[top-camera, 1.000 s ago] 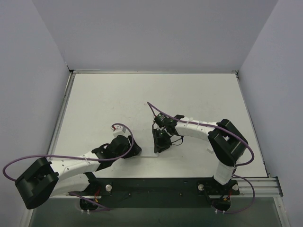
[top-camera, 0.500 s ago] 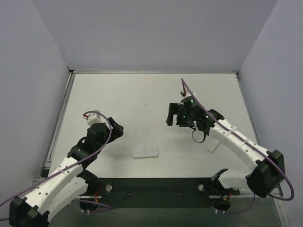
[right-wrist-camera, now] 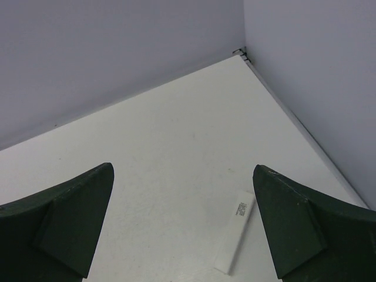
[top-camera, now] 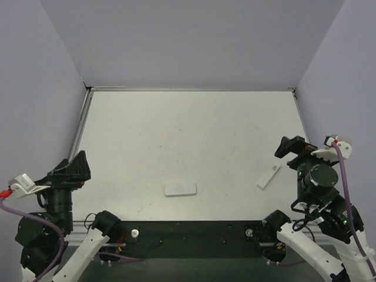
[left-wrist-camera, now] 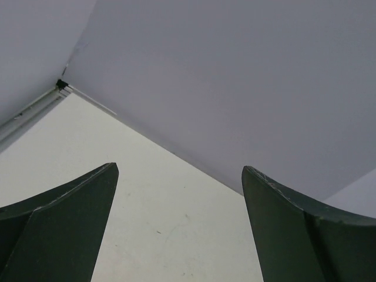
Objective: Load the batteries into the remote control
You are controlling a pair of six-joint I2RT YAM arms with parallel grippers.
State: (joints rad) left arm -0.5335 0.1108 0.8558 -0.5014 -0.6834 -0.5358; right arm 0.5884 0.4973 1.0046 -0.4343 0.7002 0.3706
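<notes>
Both arms sit high at the near corners. The left fingers [left-wrist-camera: 64, 223] are over the left bench [top-camera: 176, 123] edge and the right fingers [right-wrist-camera: 67, 217] are by the right edge. Both pairs are spread wide, gripping nothing, tips aimed out over the bench. Just past the near edge, about centre, a white rounded slab [top-camera: 180, 189] lies flat on its own. The remote [top-camera: 268, 177] lies flat near the right edge, just ahead of the right fingers, angled, with a small dark mark toward its far end — well apart from the slab. Past those it's open bench to the back wall [top-camera: 188, 41], and side walls box it in left and right.
</notes>
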